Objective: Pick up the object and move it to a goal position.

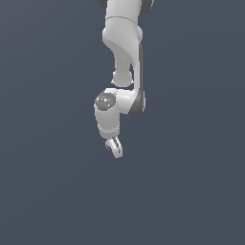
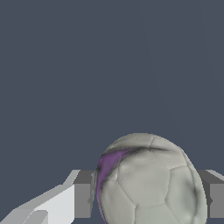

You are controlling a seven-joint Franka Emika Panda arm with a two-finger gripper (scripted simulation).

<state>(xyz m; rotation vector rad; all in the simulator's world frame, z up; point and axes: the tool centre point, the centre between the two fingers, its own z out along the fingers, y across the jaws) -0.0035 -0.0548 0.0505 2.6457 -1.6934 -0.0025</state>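
Note:
In the wrist view a pale grey ball [image 2: 151,183] with a purple patch sits between the two grey fingertip pads [image 2: 83,194], which press against its sides. The gripper [image 2: 148,197] is shut on the ball. In the exterior view the white arm hangs down the middle, and its gripper [image 1: 114,148] points downward above the plain dark floor. A small dark spot of the ball [image 1: 110,148] shows between the white fingers there; most of it is hidden by them.
Only a flat dark blue-grey floor [image 1: 191,191] surrounds the arm in both views. No other objects, containers or edges show.

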